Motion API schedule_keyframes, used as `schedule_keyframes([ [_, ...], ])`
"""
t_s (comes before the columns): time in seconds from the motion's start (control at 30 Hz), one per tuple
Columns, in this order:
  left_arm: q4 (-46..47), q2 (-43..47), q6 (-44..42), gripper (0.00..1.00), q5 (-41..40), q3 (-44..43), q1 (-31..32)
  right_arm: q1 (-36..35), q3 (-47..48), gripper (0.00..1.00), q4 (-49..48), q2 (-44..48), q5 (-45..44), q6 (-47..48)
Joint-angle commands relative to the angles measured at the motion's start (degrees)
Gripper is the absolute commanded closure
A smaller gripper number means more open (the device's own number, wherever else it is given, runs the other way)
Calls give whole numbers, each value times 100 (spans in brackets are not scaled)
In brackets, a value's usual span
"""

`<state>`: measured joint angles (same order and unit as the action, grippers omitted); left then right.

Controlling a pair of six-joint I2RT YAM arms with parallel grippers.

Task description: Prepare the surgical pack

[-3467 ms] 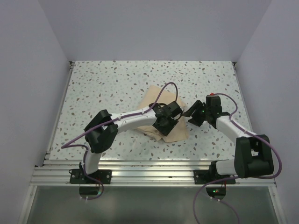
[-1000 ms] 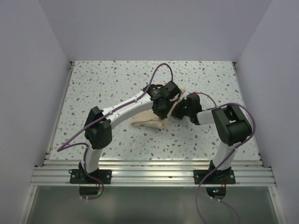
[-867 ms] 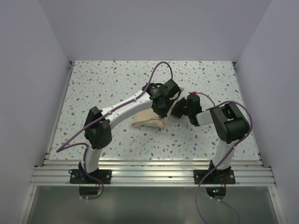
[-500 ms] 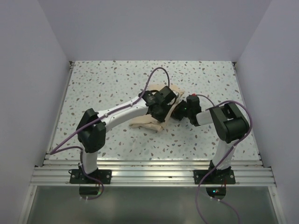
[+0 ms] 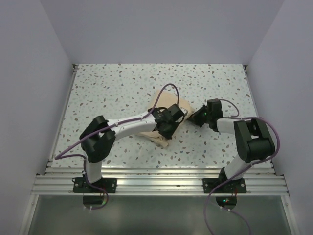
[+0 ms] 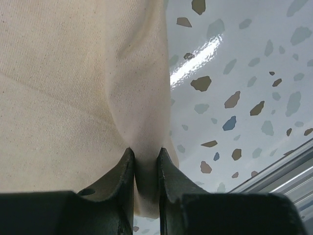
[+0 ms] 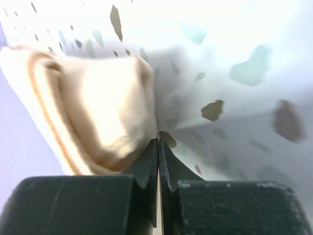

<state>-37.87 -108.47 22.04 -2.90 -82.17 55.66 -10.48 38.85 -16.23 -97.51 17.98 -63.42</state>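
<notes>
The surgical pack's beige cloth (image 5: 159, 100) lies bunched mid-table between both arms. In the left wrist view my left gripper (image 6: 145, 155) is shut on a raised fold of the cloth (image 6: 73, 73), which fills the left of that view. From above, the left gripper (image 5: 165, 131) sits at the cloth's near edge. My right gripper (image 5: 194, 117) is at the cloth's right corner. In the right wrist view the right gripper (image 7: 158, 143) has its jaws pressed together with a thin beige sliver between them, and the cloth bundle (image 7: 98, 107) bulges against its left finger. Tray, instruments and gauze are out of view.
The speckled tabletop (image 5: 112, 88) is walled in by pale panels on the left, back and right. An aluminium rail (image 5: 156, 183) runs along the near edge by the arm bases, and the rail (image 6: 293, 171) also shows at the lower right of the left wrist view.
The left gripper has closed on its fold of cloth. The right gripper has come down and closed at the cloth's right corner. The bundle has changed shape.
</notes>
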Motion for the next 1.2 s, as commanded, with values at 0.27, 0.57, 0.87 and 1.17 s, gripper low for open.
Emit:
schedule_keyframes([
  [0.27,184,-218,19,100,-210,-27,507,784,61,97,2317,1639,-1024,1244],
  [0.57,-142,0,160,35,-861,-168,771,776,571,75,2273,1920,-480,1657],
  [0.87,-871,334,257,26,-1090,-1090,771,776,624,78,1984,1938,108,1614],
  [1.17,-275,563,336,73,-450,-679,771,407,641,89,1377,1490,619,1385],
])
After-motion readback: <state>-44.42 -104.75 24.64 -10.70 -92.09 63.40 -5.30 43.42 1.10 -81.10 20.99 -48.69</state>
